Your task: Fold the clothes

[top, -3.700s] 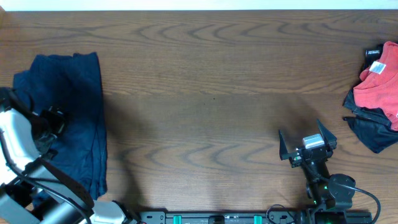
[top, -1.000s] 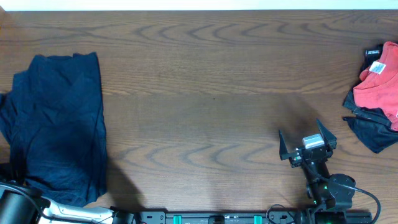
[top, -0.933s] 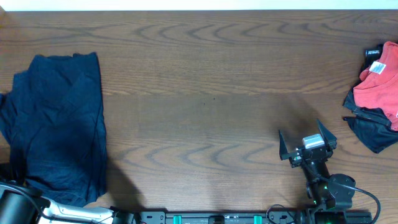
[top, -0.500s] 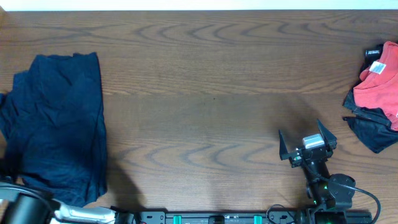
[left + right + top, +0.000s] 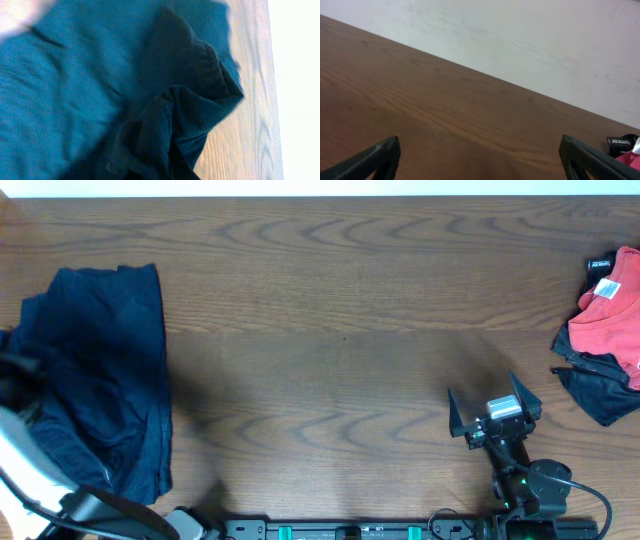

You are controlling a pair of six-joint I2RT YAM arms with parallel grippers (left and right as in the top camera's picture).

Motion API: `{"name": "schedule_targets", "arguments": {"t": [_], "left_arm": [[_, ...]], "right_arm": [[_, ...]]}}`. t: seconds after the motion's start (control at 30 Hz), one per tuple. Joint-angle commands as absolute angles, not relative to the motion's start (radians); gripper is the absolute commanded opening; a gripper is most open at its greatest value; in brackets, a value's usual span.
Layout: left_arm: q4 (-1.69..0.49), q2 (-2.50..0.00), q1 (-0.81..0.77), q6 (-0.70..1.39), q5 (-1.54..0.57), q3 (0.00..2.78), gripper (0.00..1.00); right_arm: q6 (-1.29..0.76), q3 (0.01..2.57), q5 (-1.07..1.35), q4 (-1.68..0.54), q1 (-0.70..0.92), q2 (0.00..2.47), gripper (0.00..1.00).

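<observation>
Even, fairly bright light falls from above. On the table (image 5: pixel 340 280) a soft shadow lies just right of the cloth (image 5: pixel 100 360). The left arm (image 5: pixel 25 455) at the cloth's near left edge is smeared. In the left wrist view the cloth is slightly soft, and beyond the pale wood at its right everything burns out white.

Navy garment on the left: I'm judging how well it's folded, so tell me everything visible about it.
The navy garment is plain, soft, dark blue cloth, wrinkled. It lies as a rough rectangle at the left end of the table, long side running away from the robot, and reaches the edge of the overhead view. The left arm covers its near-left corner. In the left wrist view a stitched hem bunches into a raised, crumpled fold beside bare wood; what lifts it is out of view.
</observation>
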State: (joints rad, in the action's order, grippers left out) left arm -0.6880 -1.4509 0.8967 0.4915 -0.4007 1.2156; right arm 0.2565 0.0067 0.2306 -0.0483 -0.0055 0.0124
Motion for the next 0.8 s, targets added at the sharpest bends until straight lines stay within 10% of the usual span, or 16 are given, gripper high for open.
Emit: {"name": "schedule_targets", "arguments": {"t": [0.0,0.77], "left_arm": [[-0.702,-1.428,0.765,0.498,-0.442,1.210,0.06],[-0.656,-1.438,-0.143,0.341,-0.400,1.210,0.06]], "right_arm": [[0.247,0.006,0.225,-0.052,-0.012,0.011,0.99],[0.247,0.006,0.225,-0.053,-0.012,0.011,0.99]]}}
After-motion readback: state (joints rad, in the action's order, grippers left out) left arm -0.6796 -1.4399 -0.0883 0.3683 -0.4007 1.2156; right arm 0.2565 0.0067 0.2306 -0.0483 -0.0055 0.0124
